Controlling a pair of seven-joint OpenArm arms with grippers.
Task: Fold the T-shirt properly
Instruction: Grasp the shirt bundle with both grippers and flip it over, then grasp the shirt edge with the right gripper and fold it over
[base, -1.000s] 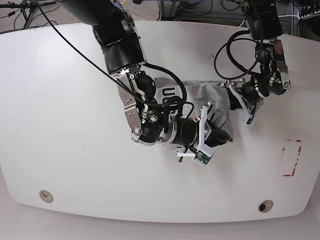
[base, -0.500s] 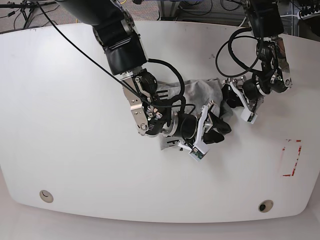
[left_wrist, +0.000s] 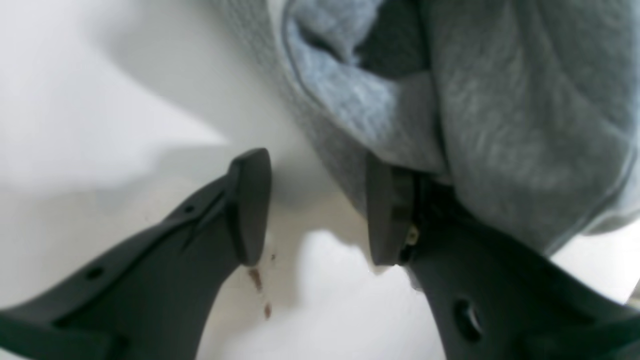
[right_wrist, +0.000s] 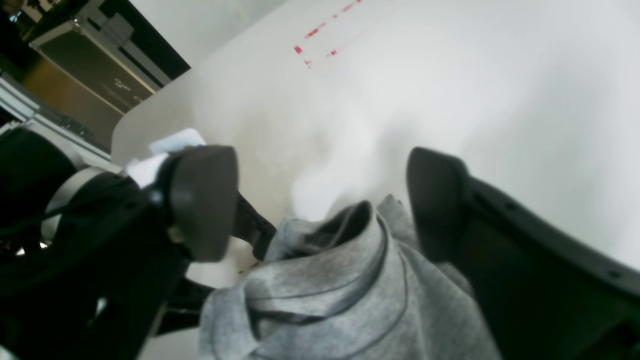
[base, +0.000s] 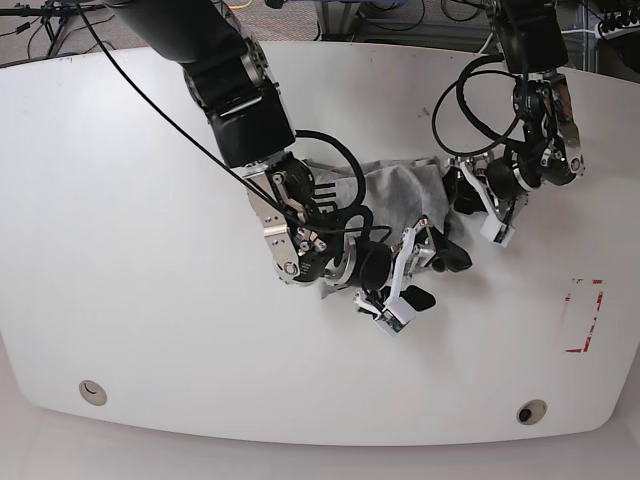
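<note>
Between the two dark fingers of the left gripper (left_wrist: 317, 207), in the left wrist view, bare white tabletop (left_wrist: 100, 100) and an edge of the T-shirt show; the jaws stand apart and clasp nothing, while the heather-grey, wrinkled cotton T-shirt (left_wrist: 500, 100) lies bunched ahead and to one side, its folds draped against the outer face of one finger (left_wrist: 387, 215). From the right wrist view, the right gripper (right_wrist: 320, 200) stands wide open, with a rumpled fold and seamed hem of the T-shirt (right_wrist: 330, 280) lying between and just below its pads, neither pad visibly pressing it. Beyond the claw, red tape marks (right_wrist: 320, 35) lie well apart on the table. Seen from the base view, the T-shirt (base: 400, 190) sits crumpled mid-table between both grippers, the right gripper (base: 435, 272) at its near edge, the left gripper (base: 458, 192) at its far side.
</note>
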